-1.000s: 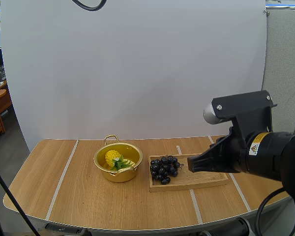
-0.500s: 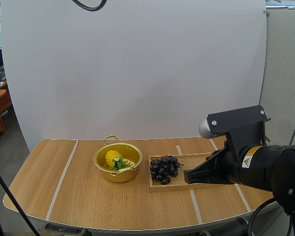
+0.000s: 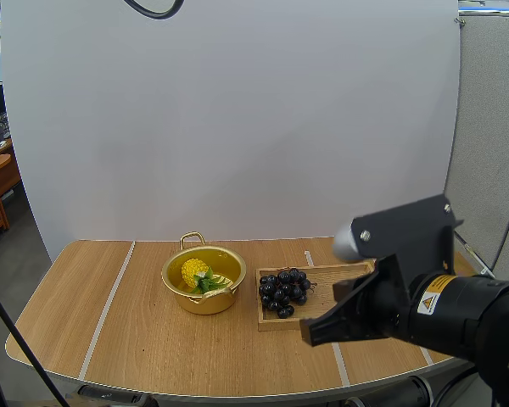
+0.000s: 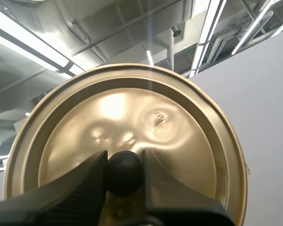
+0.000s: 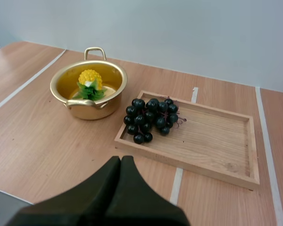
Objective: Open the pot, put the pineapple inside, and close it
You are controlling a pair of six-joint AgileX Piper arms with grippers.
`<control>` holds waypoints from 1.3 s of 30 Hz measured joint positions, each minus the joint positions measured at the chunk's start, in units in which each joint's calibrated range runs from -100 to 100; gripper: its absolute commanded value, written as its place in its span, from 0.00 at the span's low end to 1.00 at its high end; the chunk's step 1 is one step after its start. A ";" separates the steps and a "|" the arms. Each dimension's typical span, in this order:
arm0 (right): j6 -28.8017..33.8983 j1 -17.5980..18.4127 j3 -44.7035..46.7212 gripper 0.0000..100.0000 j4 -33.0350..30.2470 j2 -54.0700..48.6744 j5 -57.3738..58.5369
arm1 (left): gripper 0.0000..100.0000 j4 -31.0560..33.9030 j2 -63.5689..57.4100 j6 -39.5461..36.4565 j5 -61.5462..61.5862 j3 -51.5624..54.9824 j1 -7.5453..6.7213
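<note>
Pineapple [image 3: 194,272] sitting in pot [image 3: 205,303], lid [image 4: 127,117] going on next
Left gripper [image 4: 124,160] is clamping the lid's knob [image 4: 124,173], right gripper [image 5: 121,162] is idling closed and empty; lid needs centering.

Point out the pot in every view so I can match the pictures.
High view: the pot sits left of the wooden tray, pineapple inside.
Right wrist view: the pot stands beside the tray's grape end.
Left wrist view: the left gripper pinches the lid by its knob.
Shared landmark: the grapes on the tray.
</note>
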 measured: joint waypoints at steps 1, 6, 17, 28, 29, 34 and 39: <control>0.00 0.00 0.13 0.00 0.00 0.00 0.00 | 0.00 0.00 0.00 0.00 0.00 0.00 0.00; -0.10 -0.10 0.13 0.00 0.00 0.00 0.00 | 0.00 0.12 0.00 0.00 2.58 0.00 0.00; -0.10 -0.10 0.13 0.00 0.00 0.00 0.00 | 0.00 0.12 0.42 0.00 27.38 0.00 0.00; -0.10 -0.10 0.13 0.00 0.00 0.00 0.00 | 0.00 0.12 9.65 1.75 58.60 0.41 0.00; -0.10 -0.10 0.13 0.00 0.00 0.00 0.00 | 0.00 -0.39 10.03 2.46 58.99 1.31 0.00; -0.10 -0.10 0.13 0.00 0.00 0.00 0.00 | 0.00 -4.21 10.31 6.37 59.57 7.85 0.00; -0.10 -0.10 0.13 0.00 0.00 0.00 0.00 | 0.00 -9.71 10.44 11.04 59.57 17.38 0.00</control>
